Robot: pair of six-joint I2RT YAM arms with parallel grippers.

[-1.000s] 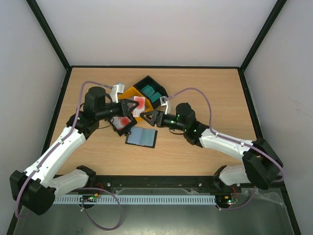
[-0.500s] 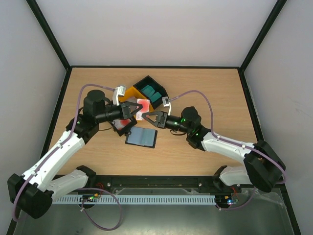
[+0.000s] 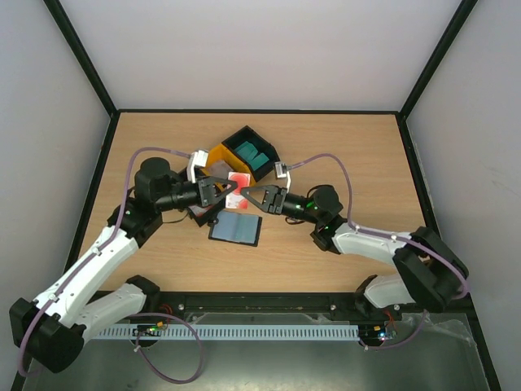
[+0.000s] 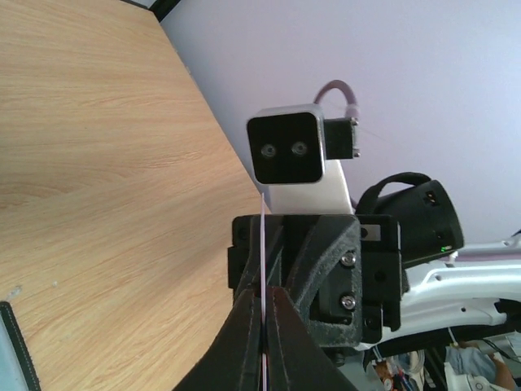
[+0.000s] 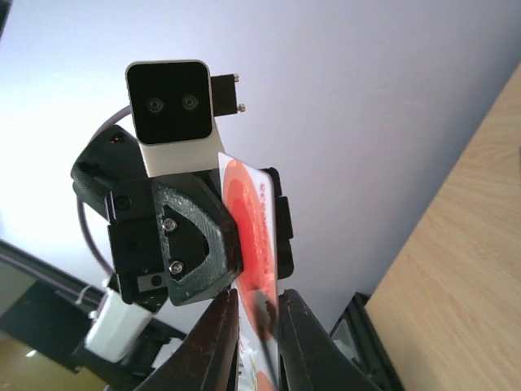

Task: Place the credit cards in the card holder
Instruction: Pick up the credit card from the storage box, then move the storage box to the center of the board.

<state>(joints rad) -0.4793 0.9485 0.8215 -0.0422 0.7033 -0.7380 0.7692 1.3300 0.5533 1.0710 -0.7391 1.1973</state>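
Left pincer (image 4: pixel 263 297) clamped on red-and-white card (image 5: pixel 248 204); right pincer (image 5: pixel 259 300) facing it, slightly open, straddling card's other end.

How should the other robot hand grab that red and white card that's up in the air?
Pinch the two flat faces of the red-and-white card at the end sticking out past the left fingers. The card is thin and held flat above the table, and the left fingers already cover the other end. So the right gripper should come straight in from the opposite side, with one finger on each face.
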